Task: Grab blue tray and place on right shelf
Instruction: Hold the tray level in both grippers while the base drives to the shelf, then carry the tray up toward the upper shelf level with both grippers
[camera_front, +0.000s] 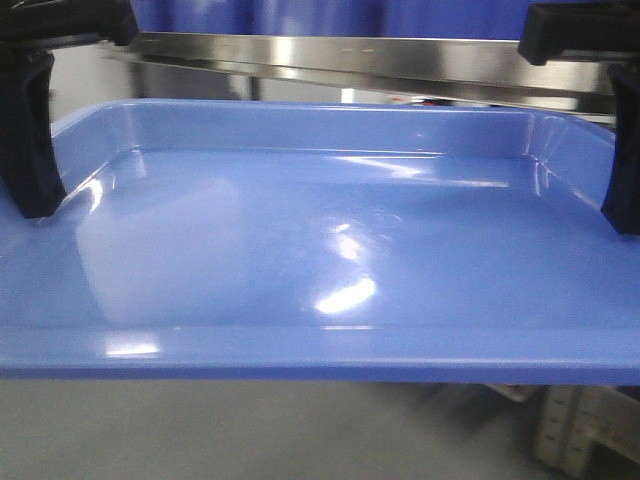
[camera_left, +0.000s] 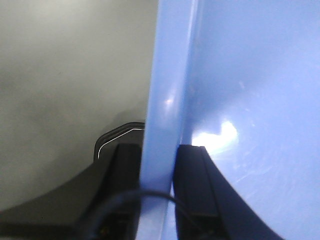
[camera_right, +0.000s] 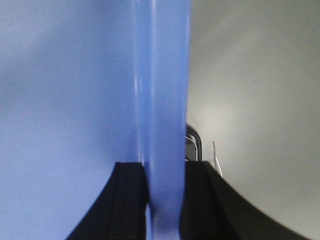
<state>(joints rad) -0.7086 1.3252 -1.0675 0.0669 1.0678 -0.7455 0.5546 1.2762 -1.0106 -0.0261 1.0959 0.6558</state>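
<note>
Left gripper (camera_left: 157, 167) and right gripper (camera_right: 165, 180) each pinch a side rim of the glossy periwinkle-blue plastic tray (camera_front: 300, 250), held before the steel-railed rack shelf (camera_front: 330, 55). If you advance unevenly, the thin rims may slip, and the far rim may strike the shelf front.

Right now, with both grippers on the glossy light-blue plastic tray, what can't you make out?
Front view: shelf deck behind the shiny steel rail, hidden by the glossy light-blue plastic tray and top edge.
Front view: tray's near corners, cut off at both sides.
Wrist views: shelf, out of frame past the left gripper and right gripper.
</note>
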